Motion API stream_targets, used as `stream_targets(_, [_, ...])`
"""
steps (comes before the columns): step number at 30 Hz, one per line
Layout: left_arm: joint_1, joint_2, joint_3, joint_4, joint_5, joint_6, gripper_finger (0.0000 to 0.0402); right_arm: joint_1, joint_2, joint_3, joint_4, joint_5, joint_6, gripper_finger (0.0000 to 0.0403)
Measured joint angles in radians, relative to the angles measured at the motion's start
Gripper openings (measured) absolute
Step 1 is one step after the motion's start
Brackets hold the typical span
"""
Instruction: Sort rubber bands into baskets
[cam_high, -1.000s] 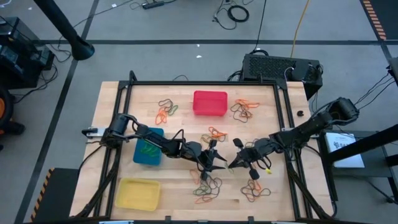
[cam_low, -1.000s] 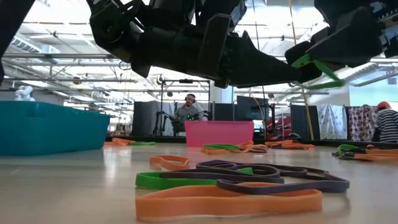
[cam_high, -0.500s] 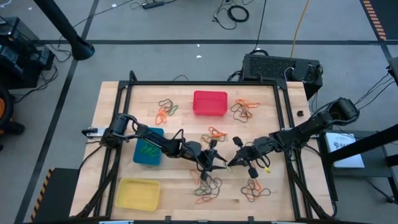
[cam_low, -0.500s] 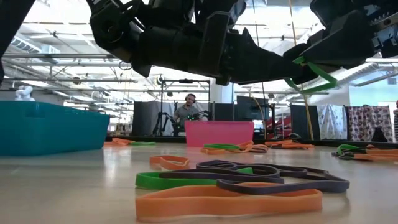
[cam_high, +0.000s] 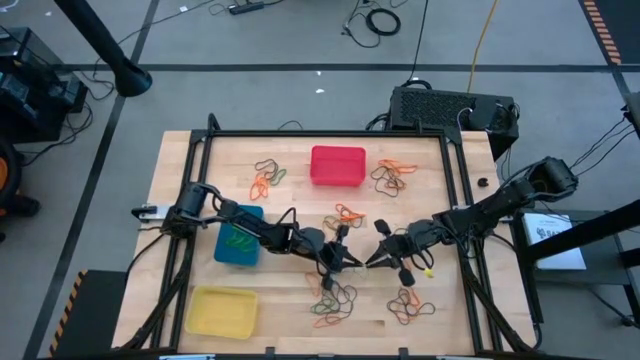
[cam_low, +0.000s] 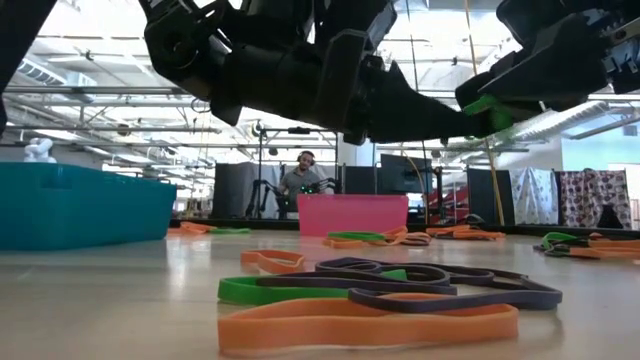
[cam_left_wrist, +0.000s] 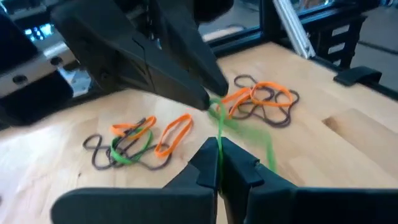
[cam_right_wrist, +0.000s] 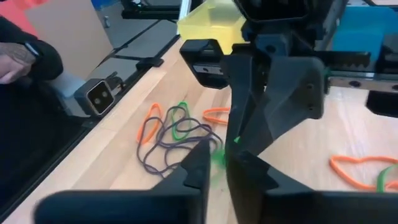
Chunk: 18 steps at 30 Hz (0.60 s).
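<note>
At the table's middle my two grippers meet tip to tip above the wood. My left gripper (cam_high: 354, 262) (cam_left_wrist: 217, 149) is shut on a green rubber band (cam_left_wrist: 219, 121) (cam_low: 490, 105). My right gripper (cam_high: 373, 260) (cam_right_wrist: 218, 154) faces it, its fingers a little apart with the green band (cam_right_wrist: 217, 157) between them. The blue basket (cam_high: 238, 240), with green bands inside, stands at the left. The red basket (cam_high: 337, 166) is at the far side and the yellow basket (cam_high: 222, 310) at the near left. Loose rubber bands (cam_high: 335, 298) lie under the grippers. My left gripper pinches the green band's near part (cam_left_wrist: 218, 138) between its two fingers, coming almost level from the table's left. The band runs from the fingers to my right gripper's tips, clear of the table. My right gripper has the band's other end (cam_left_wrist: 214, 109) between its parted fingers; whether they touch it, I cannot tell.
More heaps of orange, green and dark bands lie at the far left (cam_high: 268, 177), far right (cam_high: 392, 175), middle (cam_high: 348, 213) and near right (cam_high: 410, 305). A black frame (cam_high: 330, 134) borders the table. A person sits in the room beyond (cam_low: 305, 172).
My left gripper's spread fingers have shut on the green band held out by my right gripper. The band's loop, which hung below my right gripper's tips, now shows only as a short piece between the two grippers. Neither arm has shifted.
</note>
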Motion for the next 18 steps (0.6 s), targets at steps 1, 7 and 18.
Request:
stream_targets(1, [0.0, -0.01, 0.0, -0.03, -0.008, 0.0, 0.0006, 0.0, 0.0, 0.0, -0.001, 0.015, 0.004, 0.0057])
stream_targets(7, [-0.005, -0.179, 0.0, -0.421, -0.05, -0.004, 0.0004, 0.0, 0.0, 0.0, -0.029, 0.069, 0.011, 0.0122])
stream_targets(18, [-0.081, -0.622, 0.001, -1.488, -0.332, -0.532, 0.0003, 0.001, 0.0, 0.0, -0.075, 0.067, 0.01, 0.0164])
